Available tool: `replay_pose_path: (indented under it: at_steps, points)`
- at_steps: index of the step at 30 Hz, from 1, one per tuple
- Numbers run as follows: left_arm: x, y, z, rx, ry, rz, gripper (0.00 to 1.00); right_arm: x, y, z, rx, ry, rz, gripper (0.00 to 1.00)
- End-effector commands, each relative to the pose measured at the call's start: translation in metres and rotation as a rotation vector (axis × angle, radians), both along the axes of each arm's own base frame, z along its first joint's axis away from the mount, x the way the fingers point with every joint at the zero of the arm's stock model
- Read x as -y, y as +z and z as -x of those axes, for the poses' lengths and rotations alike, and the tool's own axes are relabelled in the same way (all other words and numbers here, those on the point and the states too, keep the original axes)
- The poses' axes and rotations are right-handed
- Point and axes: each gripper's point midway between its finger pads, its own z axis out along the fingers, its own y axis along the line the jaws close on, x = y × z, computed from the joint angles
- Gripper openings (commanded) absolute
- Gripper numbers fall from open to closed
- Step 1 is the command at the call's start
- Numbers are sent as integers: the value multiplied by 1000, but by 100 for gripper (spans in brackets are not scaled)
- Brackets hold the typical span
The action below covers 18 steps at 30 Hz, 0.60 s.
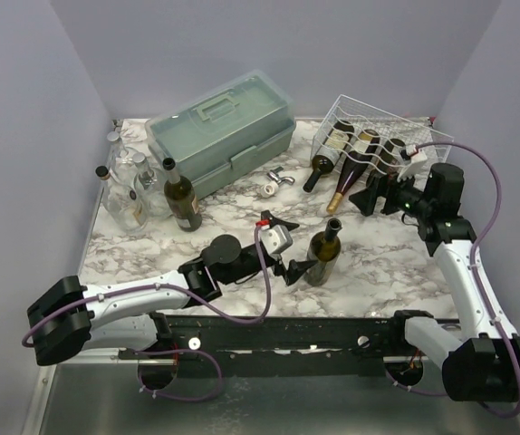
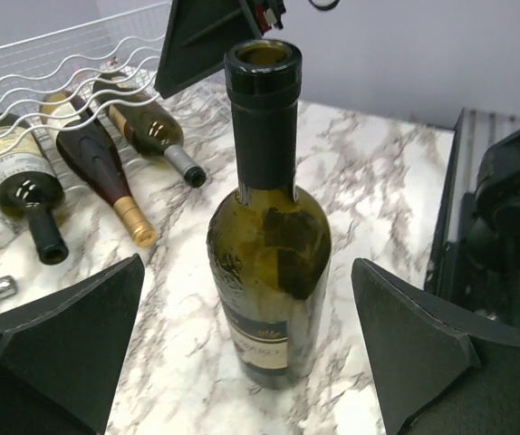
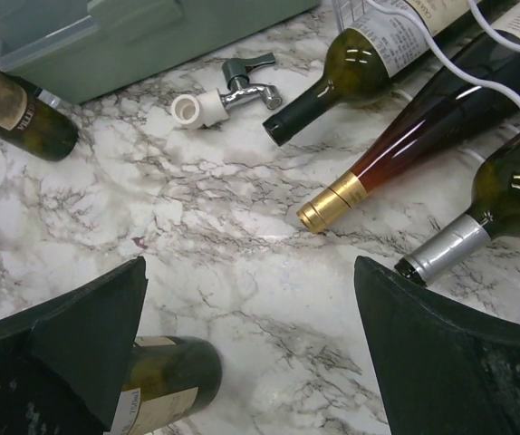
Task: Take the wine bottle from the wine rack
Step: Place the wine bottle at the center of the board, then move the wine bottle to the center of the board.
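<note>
The white wire wine rack (image 1: 382, 127) sits at the back right. Three wine bottles lie in it with their necks on the marble: a black-capped one (image 3: 351, 68), a reddish gold-capped one (image 3: 405, 149) and a silver-capped one (image 3: 505, 195). An olive-green wine bottle (image 1: 323, 254) stands upright mid-table, uncorked. In the left wrist view this bottle (image 2: 269, 263) stands between the spread fingers of my left gripper (image 2: 246, 267), untouched by them. My right gripper (image 3: 251, 267) hangs open over bare marble just in front of the three necks, holding nothing.
A pale green toolbox (image 1: 224, 131) stands at the back centre. A dark upright bottle (image 1: 181, 195) and several clear glass bottles (image 1: 129, 190) stand at the left. A small metal tap (image 1: 278, 179) lies between the toolbox and the rack.
</note>
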Motion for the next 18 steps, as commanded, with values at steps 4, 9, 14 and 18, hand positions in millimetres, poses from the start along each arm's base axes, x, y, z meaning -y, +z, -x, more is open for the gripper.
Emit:
replay_pose_path:
  at_steps: [4,9,14,18]
  points:
    - [19,6,-7,109,-36,-126,93,15,-12,-5,7,-20,-80,99]
    - [37,19,-15,113,-41,-112,84,12,-12,0,12,-6,-95,100]
    - [55,24,-9,63,-103,-87,74,16,-12,1,17,-25,-81,100]
    - [61,22,-11,37,-104,-81,66,17,-11,1,22,-33,-72,99]
